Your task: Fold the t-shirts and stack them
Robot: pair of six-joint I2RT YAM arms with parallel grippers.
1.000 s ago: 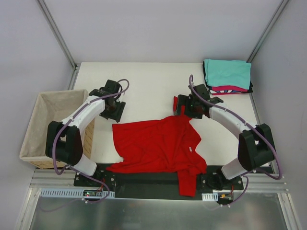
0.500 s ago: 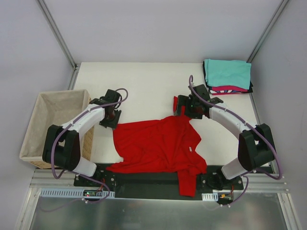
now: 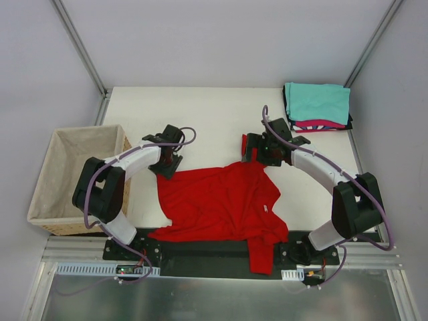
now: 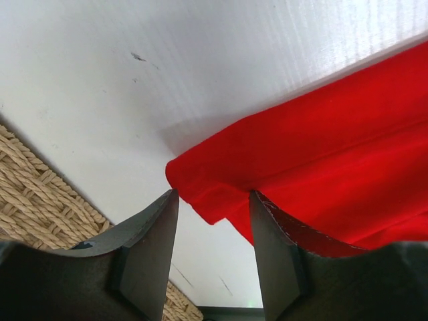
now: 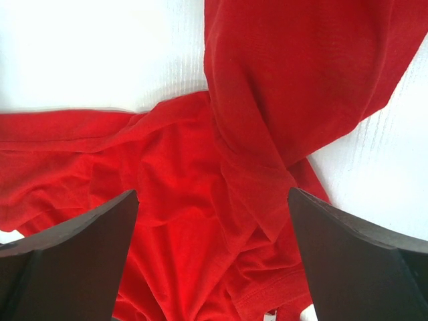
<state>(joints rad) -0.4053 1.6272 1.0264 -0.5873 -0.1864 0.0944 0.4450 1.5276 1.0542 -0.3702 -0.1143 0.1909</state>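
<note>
A plain bright red soft-cloth t-shirt (image 3: pixel 217 204) lies rumpled and unfolded at six o'clock on the white table (image 3: pixel 200 114) — one part drooping over the edge — while at two o'clock, well apart, a folded teal t-shirt (image 3: pixel 317 101) tops a folded magenta-pink t-shirt (image 3: pixel 314 124) and a folded black t-shirt (image 3: pixel 288 112).

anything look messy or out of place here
The red t-shirt lies rumpled and unfolded, with one end hanging over the table's near edge. The folded stack at the far right corner looks tidy.
</note>
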